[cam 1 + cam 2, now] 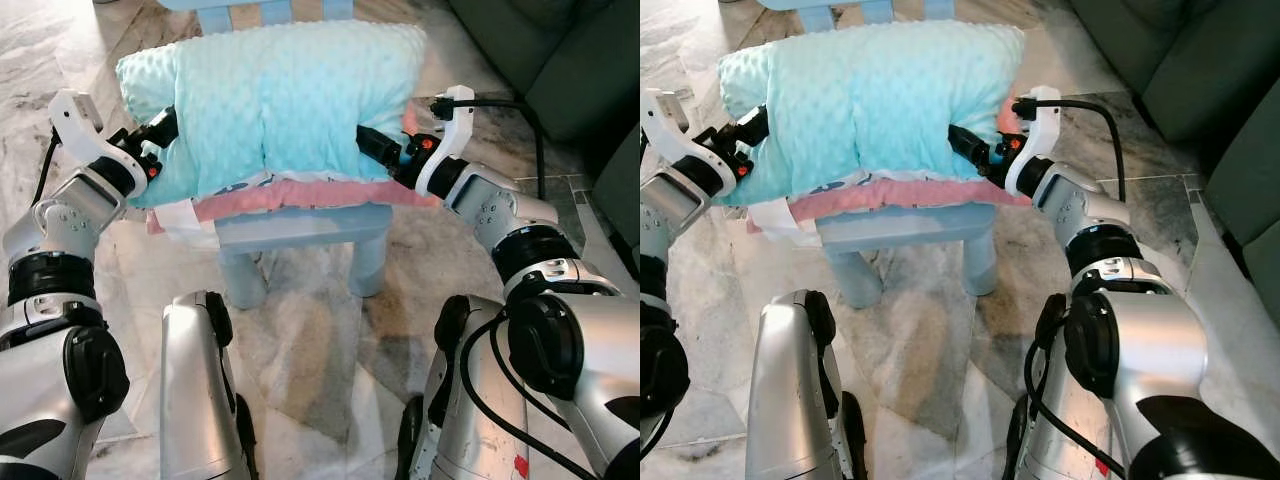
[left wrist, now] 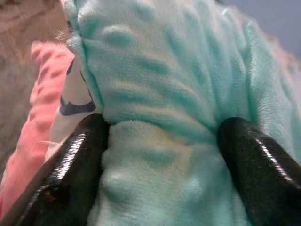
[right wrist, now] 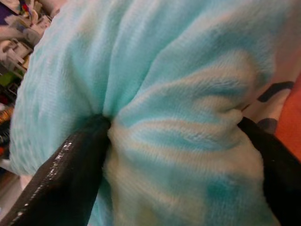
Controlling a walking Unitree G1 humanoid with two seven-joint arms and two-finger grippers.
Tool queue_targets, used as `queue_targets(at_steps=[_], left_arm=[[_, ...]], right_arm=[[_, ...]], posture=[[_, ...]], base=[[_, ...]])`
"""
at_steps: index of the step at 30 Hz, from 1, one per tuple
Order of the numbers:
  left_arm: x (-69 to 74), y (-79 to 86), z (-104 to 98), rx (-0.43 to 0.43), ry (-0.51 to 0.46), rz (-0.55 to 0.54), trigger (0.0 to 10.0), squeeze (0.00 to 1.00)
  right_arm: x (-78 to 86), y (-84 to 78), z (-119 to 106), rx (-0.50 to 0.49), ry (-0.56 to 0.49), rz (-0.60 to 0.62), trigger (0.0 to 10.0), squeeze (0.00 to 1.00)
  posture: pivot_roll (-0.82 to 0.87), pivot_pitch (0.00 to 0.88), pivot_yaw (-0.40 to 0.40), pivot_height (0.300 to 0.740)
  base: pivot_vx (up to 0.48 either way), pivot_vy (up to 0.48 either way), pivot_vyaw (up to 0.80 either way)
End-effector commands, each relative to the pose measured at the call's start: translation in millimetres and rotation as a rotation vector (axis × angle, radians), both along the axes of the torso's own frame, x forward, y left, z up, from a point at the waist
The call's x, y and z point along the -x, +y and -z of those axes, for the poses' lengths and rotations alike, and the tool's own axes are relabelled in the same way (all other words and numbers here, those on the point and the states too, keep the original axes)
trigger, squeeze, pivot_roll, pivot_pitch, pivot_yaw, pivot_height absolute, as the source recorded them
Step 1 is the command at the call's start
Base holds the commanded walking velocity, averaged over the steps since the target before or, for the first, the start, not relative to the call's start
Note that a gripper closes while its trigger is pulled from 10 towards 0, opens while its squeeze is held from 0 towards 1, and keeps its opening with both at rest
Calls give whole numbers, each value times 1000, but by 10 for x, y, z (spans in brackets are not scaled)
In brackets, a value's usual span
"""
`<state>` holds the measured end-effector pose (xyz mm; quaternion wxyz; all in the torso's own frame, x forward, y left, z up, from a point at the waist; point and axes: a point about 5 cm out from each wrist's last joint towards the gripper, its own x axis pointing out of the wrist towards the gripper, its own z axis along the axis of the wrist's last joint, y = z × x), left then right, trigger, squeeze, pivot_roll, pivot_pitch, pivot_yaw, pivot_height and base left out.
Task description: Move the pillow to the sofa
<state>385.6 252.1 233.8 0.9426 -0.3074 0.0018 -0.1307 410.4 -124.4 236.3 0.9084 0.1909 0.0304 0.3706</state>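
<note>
Turquoise and dimpled, the plush pillow (image 1: 280, 105) lay on a small pale-blue chair (image 1: 300, 235), over a pink-edged cushion (image 1: 300, 193). The left gripper (image 1: 165, 128) pinched its left end, a fold of fabric bunched between both black fingers (image 2: 70, 174). The right gripper (image 1: 372, 142) was likewise clenched on the right end. A dark green sofa (image 1: 560, 60) stood to the right, on the marble floor (image 1: 310, 340).

My left gripper (image 1: 758, 128) presses into the mint pillow (image 1: 875, 95) at nine o'clock, my right gripper (image 1: 958, 138) at three. It lies on a pale blue stool (image 1: 905, 232); dark sofa (image 1: 1180, 70) at two o'clock.
</note>
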Motion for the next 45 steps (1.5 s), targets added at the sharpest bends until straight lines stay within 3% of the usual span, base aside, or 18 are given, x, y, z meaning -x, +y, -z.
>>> queue_targets(at_steps=[1, 28, 45], left_arm=[[40, 25, 29, -8, 5, 19, 0, 0], [85, 70, 11, -34, -23, -21, 0, 0], [17, -15, -105, 7, -156, -58, 0, 0]], right_arm=[[17, 99, 40, -18, 21, -44, 0, 0], [21, 35, 52, -59, -24, -13, 0, 0], [11, 36, -109, -28, -148, 18, 0, 0]], posture=[[146, 350, 50, 370], [155, 345, 64, 370], [126, 122, 60, 370]], base=[[0, 0, 0], [0, 0, 0], [0, 0, 0]])
